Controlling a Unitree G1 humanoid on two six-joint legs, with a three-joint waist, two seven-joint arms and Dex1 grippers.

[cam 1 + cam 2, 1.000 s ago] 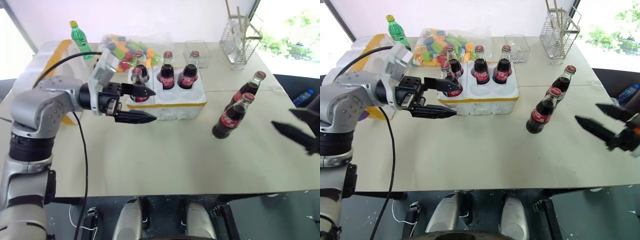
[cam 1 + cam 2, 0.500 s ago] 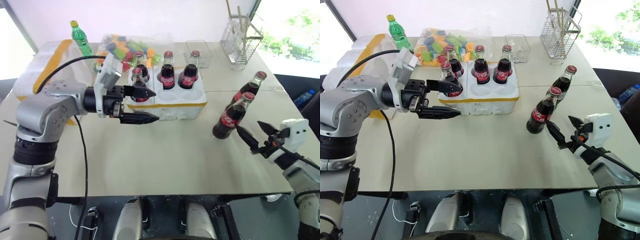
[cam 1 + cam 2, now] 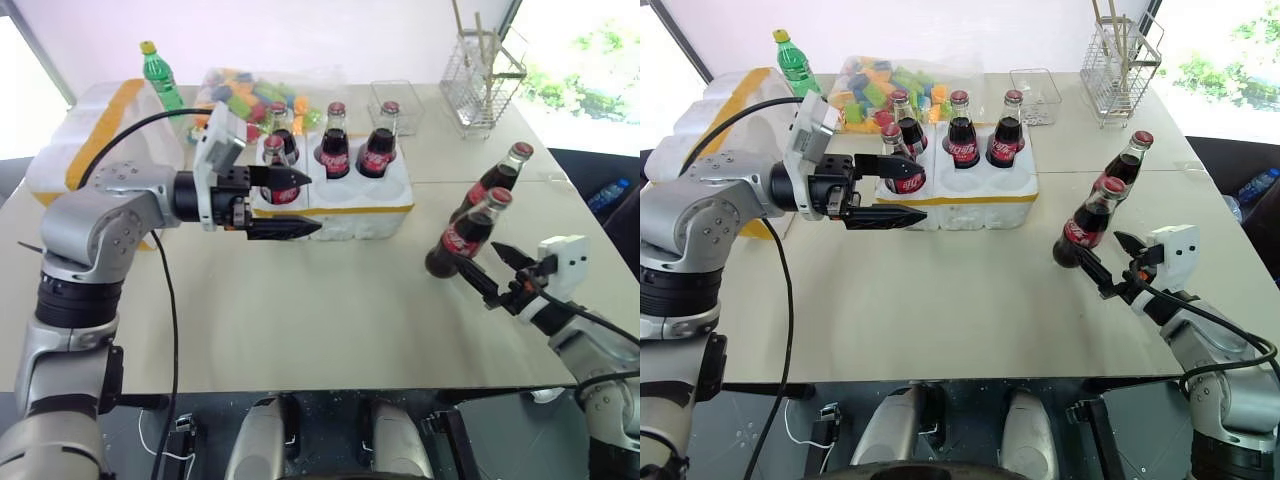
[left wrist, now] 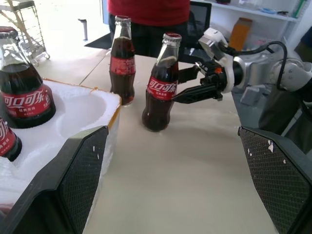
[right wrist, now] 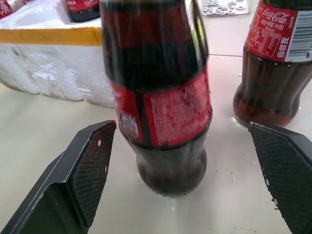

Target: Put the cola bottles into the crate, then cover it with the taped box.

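The right gripper (image 3: 1106, 267), fingers spread wide and holding nothing, sits just beside the nearer of two upright cola bottles (image 3: 1083, 226) standing loose on the table (image 3: 970, 310), with bare tabletop around them. The left gripper (image 3: 895, 191), also wide open and empty, hovers at the crate (image 3: 970, 205), whose wells hold four upright bottles. Behind the left arm lies the taped box (image 3: 95, 125).
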